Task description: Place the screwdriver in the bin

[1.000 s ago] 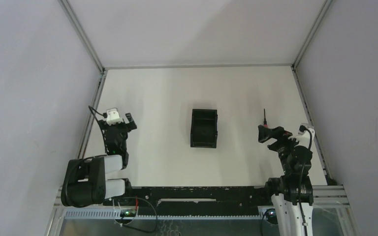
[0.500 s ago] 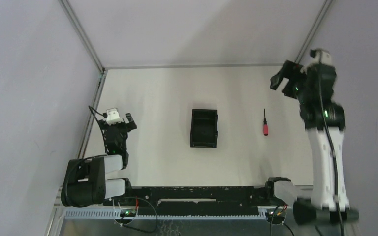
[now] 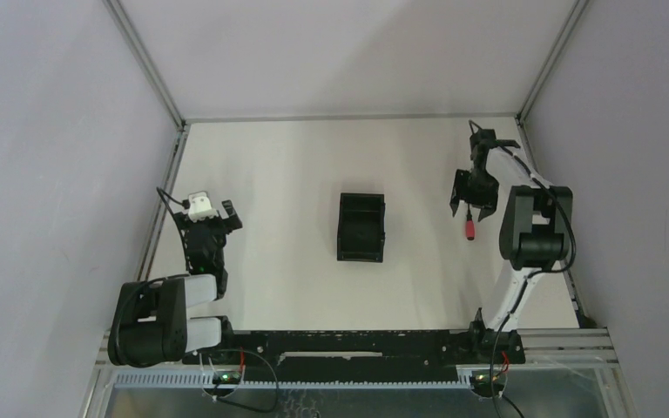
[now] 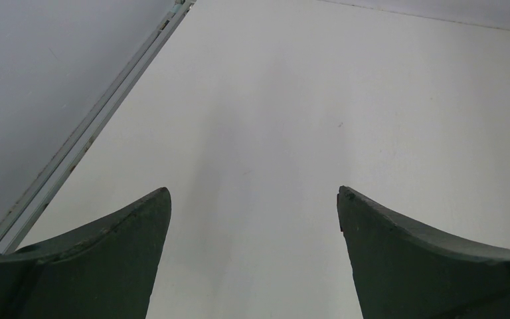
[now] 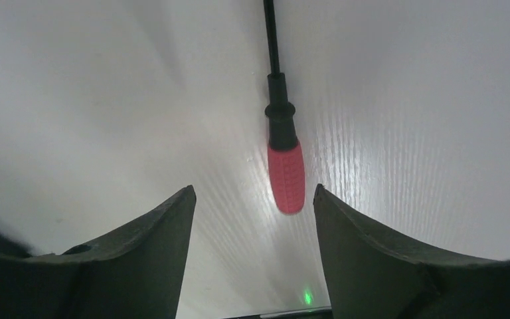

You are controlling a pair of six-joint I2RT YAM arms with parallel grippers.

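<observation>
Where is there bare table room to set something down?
Bare: from the left gripper to the bin; from the bin to the screwdriver; behind the bin to the back wall. Crowded only where the right gripper hovers over the screwdriver.

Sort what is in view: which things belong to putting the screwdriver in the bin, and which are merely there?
Job: screwdriver, lying flat; bin; right hand, open over the red handle.
Merely there: left hand, open; table; metal rail.
</observation>
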